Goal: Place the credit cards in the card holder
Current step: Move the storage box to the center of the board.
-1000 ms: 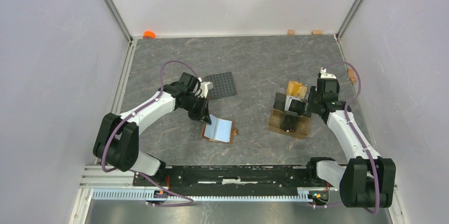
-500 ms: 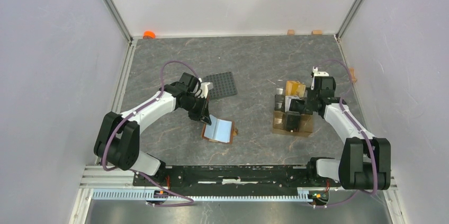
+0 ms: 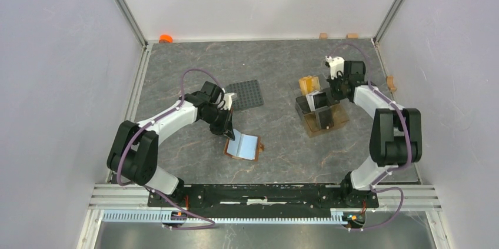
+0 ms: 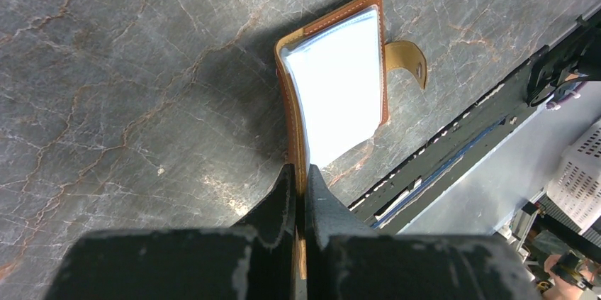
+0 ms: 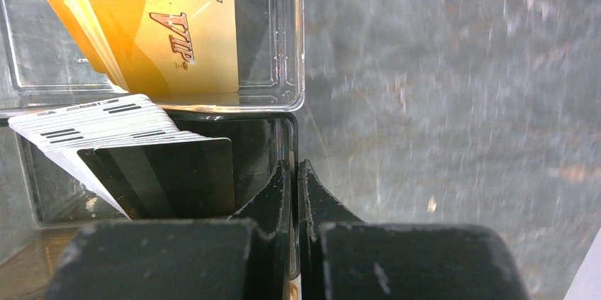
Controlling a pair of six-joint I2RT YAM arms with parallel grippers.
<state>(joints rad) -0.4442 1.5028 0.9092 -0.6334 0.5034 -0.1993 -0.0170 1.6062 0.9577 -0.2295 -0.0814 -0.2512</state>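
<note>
On the grey desk (image 3: 282, 66), the brown card holder (image 3: 244, 145) lies open with a clear sleeve facing up. The left hand (image 4: 301, 172) is pressed together on the card holder's leather edge. Well to the right of the card holder is a clear stand (image 3: 326, 120) holding the credit cards (image 5: 156, 165), some gold and some black-striped. The right hand (image 5: 293, 169) pinches the stand's thin wall, just beside the cards.

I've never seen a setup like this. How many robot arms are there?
2. The left arm reaches mid-table, the left gripper pinching the open card holder. The right arm reaches far right, the right gripper closed on a wall of the clear card stand. None seems hidden.
</note>
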